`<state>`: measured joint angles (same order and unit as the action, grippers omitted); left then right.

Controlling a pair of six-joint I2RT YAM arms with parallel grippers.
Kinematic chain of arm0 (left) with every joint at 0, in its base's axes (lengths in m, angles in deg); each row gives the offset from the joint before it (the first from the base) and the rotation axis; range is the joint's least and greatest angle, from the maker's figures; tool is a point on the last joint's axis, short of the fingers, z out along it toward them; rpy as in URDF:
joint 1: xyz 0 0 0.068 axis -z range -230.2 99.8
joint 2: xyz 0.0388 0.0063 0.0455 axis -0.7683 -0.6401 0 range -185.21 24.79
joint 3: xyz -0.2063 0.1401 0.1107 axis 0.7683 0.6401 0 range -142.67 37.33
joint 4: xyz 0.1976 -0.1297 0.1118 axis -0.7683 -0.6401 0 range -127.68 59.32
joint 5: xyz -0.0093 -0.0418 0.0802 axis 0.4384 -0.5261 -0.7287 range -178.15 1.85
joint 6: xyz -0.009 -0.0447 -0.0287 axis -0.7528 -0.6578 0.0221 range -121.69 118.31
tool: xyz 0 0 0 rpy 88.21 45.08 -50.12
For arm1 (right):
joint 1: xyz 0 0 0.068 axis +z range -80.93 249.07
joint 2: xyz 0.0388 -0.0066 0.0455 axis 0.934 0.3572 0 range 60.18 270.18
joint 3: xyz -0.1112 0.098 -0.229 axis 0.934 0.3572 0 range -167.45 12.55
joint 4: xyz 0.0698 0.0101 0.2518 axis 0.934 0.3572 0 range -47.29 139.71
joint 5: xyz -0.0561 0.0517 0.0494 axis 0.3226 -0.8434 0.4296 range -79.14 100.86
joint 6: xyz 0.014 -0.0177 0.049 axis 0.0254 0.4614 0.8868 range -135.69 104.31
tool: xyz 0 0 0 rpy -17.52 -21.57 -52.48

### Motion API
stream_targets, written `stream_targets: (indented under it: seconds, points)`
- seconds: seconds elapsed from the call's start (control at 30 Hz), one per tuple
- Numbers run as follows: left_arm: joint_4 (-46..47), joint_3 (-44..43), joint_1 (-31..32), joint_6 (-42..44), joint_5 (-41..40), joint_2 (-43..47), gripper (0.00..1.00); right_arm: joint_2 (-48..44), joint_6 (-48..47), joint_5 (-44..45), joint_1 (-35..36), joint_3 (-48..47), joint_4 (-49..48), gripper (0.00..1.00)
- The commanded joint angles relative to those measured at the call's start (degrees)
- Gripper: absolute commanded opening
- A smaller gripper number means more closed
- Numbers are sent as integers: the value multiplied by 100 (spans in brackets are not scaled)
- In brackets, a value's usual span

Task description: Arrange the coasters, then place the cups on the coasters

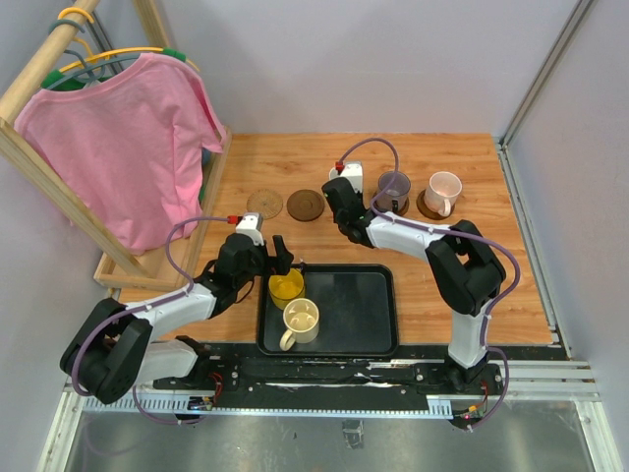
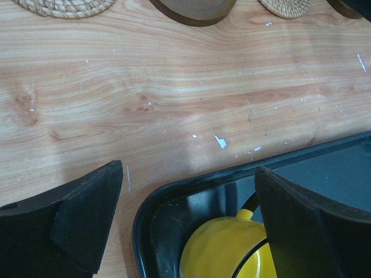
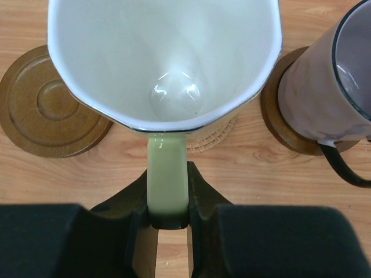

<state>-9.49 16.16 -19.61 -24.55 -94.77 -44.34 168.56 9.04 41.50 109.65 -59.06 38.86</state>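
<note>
- While the right gripper (image 3: 167, 215) is clamped on its handle, the green cup (image 3: 162, 63) hangs over a tan coaster (image 3: 215, 138), far of the tray (image 1: 354, 305). Whether cup and coaster touch, I cannot tell.
- Just right of it, the purple cup (image 3: 327, 87) sits on a brown coaster (image 3: 283, 119).
- Further right, the pink cup (image 1: 443, 190) stands on a second brown coaster (image 1: 427, 206), handle toward the near side.
- Left of the green cup lies a third brown coaster (image 3: 49, 107), bare, and left of that a second tan coaster (image 1: 264, 204), bare too.
- Over to the left gripper (image 1: 279, 254): jaws wide apart, gripping nothing, poised at the tray's far left corner, one finger over the table (image 2: 174, 104), the other over the tray.
- Between those fingers, the yellow cup (image 1: 286, 287) stands in the tray.
- Just near of it, the cream cup (image 1: 301, 320) is also in the tray.
</note>
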Motion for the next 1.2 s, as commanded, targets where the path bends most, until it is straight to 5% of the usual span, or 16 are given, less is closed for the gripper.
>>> stream_targets:
  seconds: [0.0,1.17]
  points:
    - [198,-125,52,108,-51,-113,100,77,-192,372,-145,-354,-630,1]
    - [227,-82,52,-4,-59,-205,100,206,32,74,-259,-32,-590,1]
